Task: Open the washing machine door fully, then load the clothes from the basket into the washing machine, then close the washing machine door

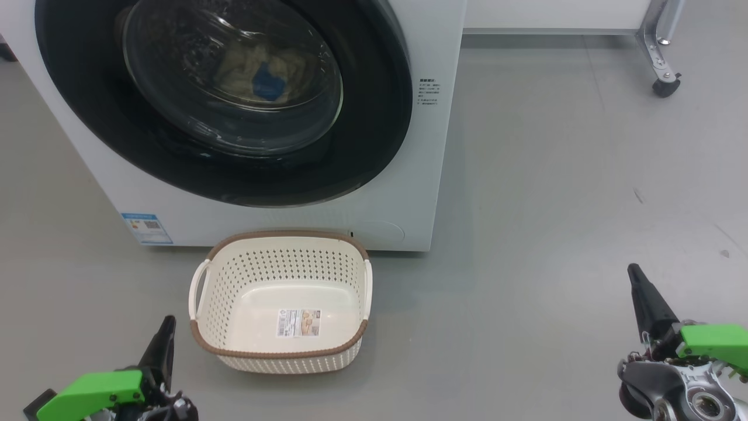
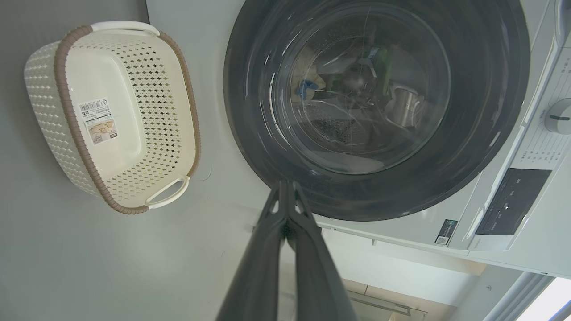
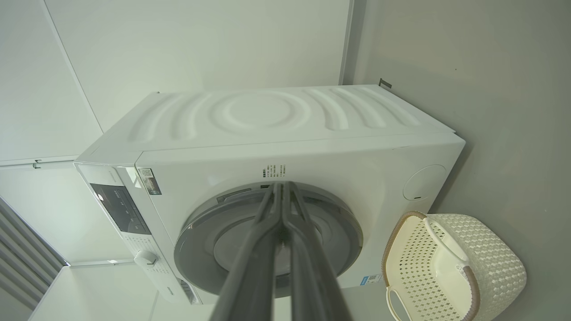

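The washing machine door (image 1: 374, 117) sits shut, the clothes (image 1: 245, 64) behind its glass. The basket (image 1: 292, 365) stands on the floor (image 1: 555, 234) just before the washing machine (image 1: 421, 175), mouth up, its long axis parallel to the machine's front. The left gripper (image 1: 168, 324) and right gripper (image 1: 634, 273) have their fingers pressed together, holding nothing.

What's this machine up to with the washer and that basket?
A two-armed robot is doing laundry, and it looks about finished. The washing machine door is shut, and the clothes, pale yellow with a blue patch, show through its glass. The basket sits empty on the floor in front of the washing machine. The left tool and right tool are both closed, holding nothing, apart from everything.
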Controlling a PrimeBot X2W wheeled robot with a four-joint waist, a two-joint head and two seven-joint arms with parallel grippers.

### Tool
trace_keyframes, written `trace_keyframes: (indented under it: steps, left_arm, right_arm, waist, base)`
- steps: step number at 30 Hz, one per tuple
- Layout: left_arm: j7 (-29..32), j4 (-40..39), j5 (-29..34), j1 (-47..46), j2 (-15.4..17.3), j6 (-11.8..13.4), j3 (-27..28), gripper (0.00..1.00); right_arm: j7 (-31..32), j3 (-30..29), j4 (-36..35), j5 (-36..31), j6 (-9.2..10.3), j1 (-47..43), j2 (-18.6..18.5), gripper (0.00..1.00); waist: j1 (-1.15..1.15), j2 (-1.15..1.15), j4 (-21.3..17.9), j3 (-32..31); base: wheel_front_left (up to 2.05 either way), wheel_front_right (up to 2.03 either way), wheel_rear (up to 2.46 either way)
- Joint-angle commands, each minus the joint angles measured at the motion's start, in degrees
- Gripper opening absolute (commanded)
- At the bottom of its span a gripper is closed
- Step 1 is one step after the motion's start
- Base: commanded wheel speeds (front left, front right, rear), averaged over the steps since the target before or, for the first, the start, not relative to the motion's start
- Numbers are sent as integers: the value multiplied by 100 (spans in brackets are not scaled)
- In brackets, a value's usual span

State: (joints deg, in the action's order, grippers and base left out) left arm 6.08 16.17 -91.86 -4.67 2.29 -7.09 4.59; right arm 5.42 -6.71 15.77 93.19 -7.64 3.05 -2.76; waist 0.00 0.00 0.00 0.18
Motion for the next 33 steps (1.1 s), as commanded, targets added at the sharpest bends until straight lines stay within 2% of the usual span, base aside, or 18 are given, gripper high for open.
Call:
trace_keyframes:
  steps: [1, 33]
  left_arm:
    - [42, -211, -29, -152, 59, -40, 195, 0]
    - [41, -212, -30, -152, 59, -40, 194, 0]
  right_arm:
    - [44, 97, -179, -38, 15, 306, -70, 0]
    - [68, 66, -177, -64, 15, 309, -48, 0]
  waist:
    - [0, 0, 0, 0]
    - [0, 0, 0, 0]
  base:
    - [0, 0, 0]
    - [0, 0, 0]
